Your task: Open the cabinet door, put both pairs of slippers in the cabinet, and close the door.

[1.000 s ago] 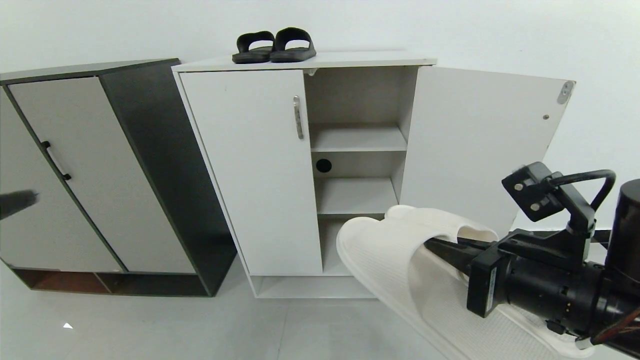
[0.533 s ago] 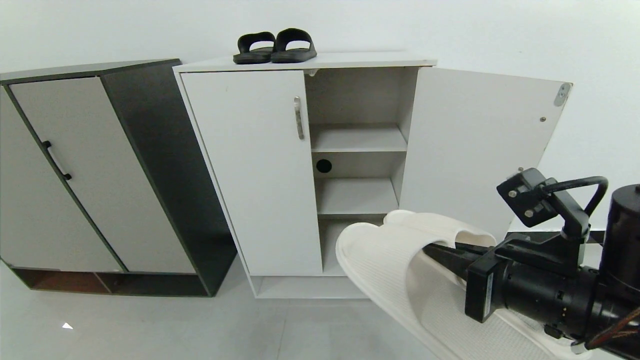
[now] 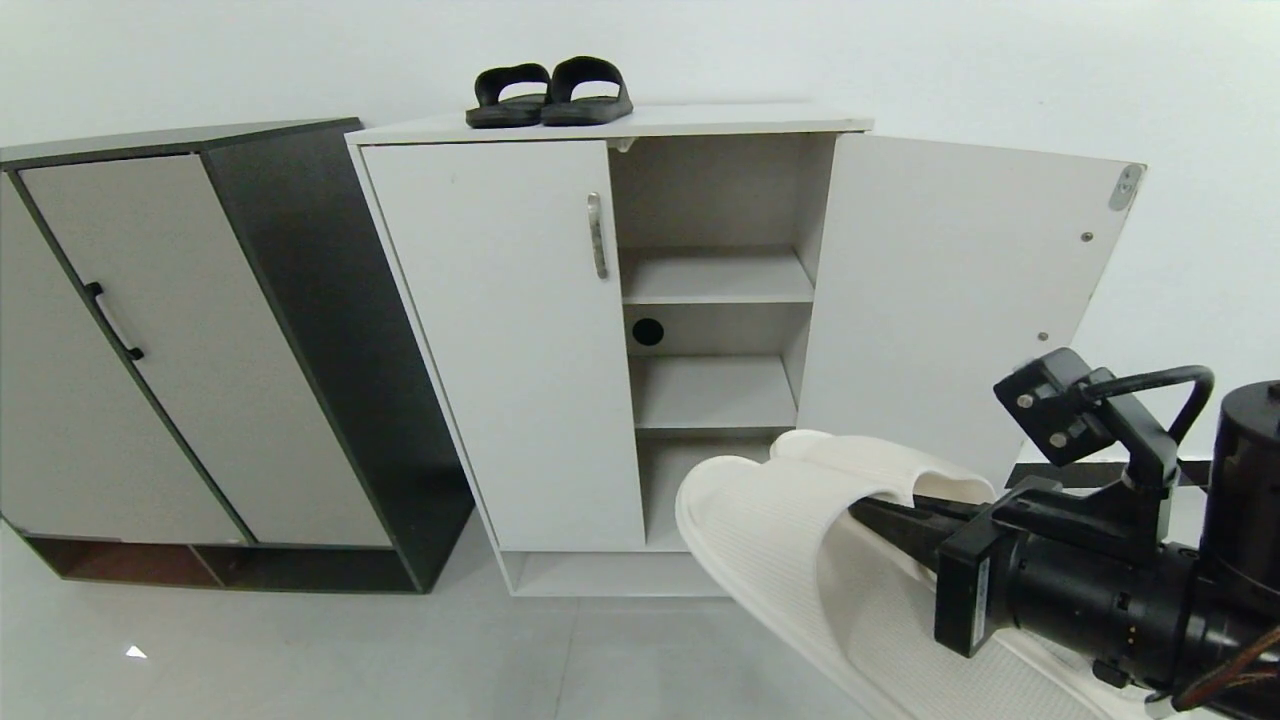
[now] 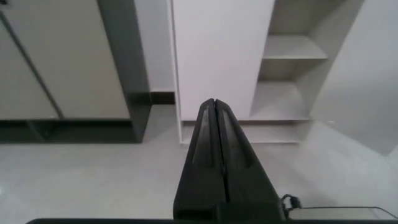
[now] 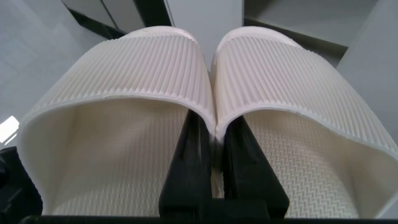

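My right claw pinches the pair of white slippers. One finger sits under each strap, with the two inner edges squeezed between them, and the pair hangs in the air with its toes toward the lower shelves of the white cabinet. The cabinet's right door stands wide open and its left door is closed. The black slippers sit side by side on the cabinet's top, above the closed door. My left claw has its fingers pressed together on nothing, above the floor in front of the cabinet.
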{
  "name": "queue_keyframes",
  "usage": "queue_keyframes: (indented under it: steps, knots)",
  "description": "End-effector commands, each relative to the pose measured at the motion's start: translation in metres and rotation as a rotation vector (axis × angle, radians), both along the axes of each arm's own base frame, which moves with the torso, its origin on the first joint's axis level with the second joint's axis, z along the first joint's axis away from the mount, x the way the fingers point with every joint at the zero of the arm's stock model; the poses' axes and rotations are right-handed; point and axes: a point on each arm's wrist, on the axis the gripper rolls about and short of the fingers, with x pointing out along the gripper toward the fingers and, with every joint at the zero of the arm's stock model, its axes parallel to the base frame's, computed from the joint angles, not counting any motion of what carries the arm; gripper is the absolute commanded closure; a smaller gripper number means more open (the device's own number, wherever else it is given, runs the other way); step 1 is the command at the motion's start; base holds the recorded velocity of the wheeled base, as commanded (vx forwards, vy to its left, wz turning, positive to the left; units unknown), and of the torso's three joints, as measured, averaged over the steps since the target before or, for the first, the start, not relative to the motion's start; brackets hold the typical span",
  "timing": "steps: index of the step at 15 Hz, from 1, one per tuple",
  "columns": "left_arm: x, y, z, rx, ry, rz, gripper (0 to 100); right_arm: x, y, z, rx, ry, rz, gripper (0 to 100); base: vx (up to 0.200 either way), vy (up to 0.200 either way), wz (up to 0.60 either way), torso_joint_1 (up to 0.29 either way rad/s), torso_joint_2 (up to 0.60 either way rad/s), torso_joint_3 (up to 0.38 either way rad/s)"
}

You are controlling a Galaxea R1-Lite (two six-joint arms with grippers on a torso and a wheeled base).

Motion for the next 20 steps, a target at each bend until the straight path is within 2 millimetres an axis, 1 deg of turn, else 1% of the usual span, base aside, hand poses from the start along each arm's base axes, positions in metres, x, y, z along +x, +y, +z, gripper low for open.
queue_keyframes:
  steps: [1, 2, 3, 4, 6, 8, 9, 10, 11, 12, 13, 14, 15, 16, 17, 18, 19, 20]
  knots:
    - [-0.004, -0.002, -0.004, 0.011, -0.021, 0.002, 100, 0.000, 0.000, 0.000, -0.001, 0.001, 0.002, 100, 0.000, 0.000, 0.00, 0.000, 0.00, 0.000]
    - [-0.007, -0.002, -0.005, 0.006, -0.063, -0.057, 100, 0.000, 0.000, -0.001, -0.002, 0.002, 0.004, 100, 0.000, 0.000, 0.00, 0.000, 0.00, 0.000]
    - [-0.007, -0.003, -0.005, 0.008, -0.070, -0.071, 100, 0.000, 0.001, -0.003, -0.009, 0.010, 0.007, 100, 0.000, 0.000, 0.00, 0.000, 0.00, 0.000]
    - [-0.007, -0.003, -0.005, 0.008, -0.072, -0.064, 100, -0.001, 0.004, -0.007, -0.018, 0.020, 0.014, 100, 0.000, 0.000, 0.00, 0.000, 0.00, 0.000]
    - [-0.007, -0.002, -0.005, -0.002, -0.074, -0.051, 100, 0.004, 0.012, -0.021, -0.036, 0.066, 0.013, 100, 0.000, 0.000, 0.00, 0.000, 0.00, 0.000]
    - [-0.007, -0.002, -0.005, -0.017, -0.077, -0.047, 100, 0.013, 0.027, -0.033, 0.000, 0.107, -0.002, 100, 0.000, 0.000, 0.00, 0.000, 0.00, 0.000]
    - [-0.007, -0.002, -0.005, -0.014, -0.077, -0.047, 100, 0.020, 0.034, -0.042, 0.004, 0.122, -0.019, 100, 0.000, 0.000, 0.00, 0.000, 0.00, 0.000]
    - [-0.007, -0.002, -0.004, -0.014, -0.076, -0.049, 100, 0.023, 0.037, -0.049, -0.002, 0.130, -0.038, 100, 0.000, 0.000, 0.00, 0.000, 0.00, 0.000]
    - [-0.007, -0.002, -0.005, -0.014, -0.077, -0.049, 100, 0.032, 0.046, -0.065, -0.018, 0.156, -0.092, 100, 0.000, 0.000, 0.00, 0.000, 0.00, 0.000]
    - [-0.007, -0.002, -0.005, -0.014, -0.077, -0.049, 100, 0.036, 0.052, -0.073, -0.019, 0.165, -0.101, 100, 0.000, 0.000, 0.00, 0.000, 0.00, 0.000]
    - [-0.007, -0.002, -0.004, -0.014, -0.076, -0.049, 100, 0.039, 0.055, -0.078, -0.019, 0.170, -0.104, 100, 0.000, 0.000, 0.00, 0.000, 0.00, 0.000]
    - [-0.007, -0.002, -0.004, -0.014, -0.076, -0.049, 100, 0.046, 0.062, -0.084, -0.031, 0.174, -0.116, 100, 0.000, 0.000, 0.00, 0.000, 0.00, 0.000]
    - [-0.007, -0.002, -0.004, -0.014, -0.076, -0.049, 100, 0.050, 0.067, -0.086, -0.034, 0.170, -0.134, 100, 0.000, 0.000, 0.00, 0.000, 0.00, 0.000]
    - [-0.007, -0.002, -0.004, -0.014, -0.076, -0.049, 100, 0.062, 0.078, -0.093, -0.036, 0.165, -0.191, 100, 0.000, 0.000, 0.00, 0.000, 0.00, 0.000]
    - [-0.007, -0.002, -0.004, -0.013, -0.076, -0.049, 100, 0.068, 0.086, -0.098, -0.039, 0.165, -0.210, 100, 0.000, 0.000, 0.00, 0.000, 0.00, 0.000]
    - [-0.007, -0.002, -0.004, -0.013, -0.076, -0.049, 100, 0.070, 0.089, -0.102, -0.046, 0.166, -0.218, 100, 0.000, 0.000, 0.00, 0.000, 0.00, 0.000]
    - [-0.007, -0.002, -0.004, -0.013, -0.076, -0.049, 100, 0.076, 0.095, -0.108, -0.061, 0.156, -0.256, 100, 0.000, 0.000, 0.00, -0.007, 0.00, -0.115]
    - [-0.007, -0.002, -0.005, -0.011, -0.074, -0.049, 100, 0.081, 0.099, -0.110, -0.067, 0.140, -0.291, 100, 0.000, 0.000, 0.00, 0.002, 0.01, -0.105]
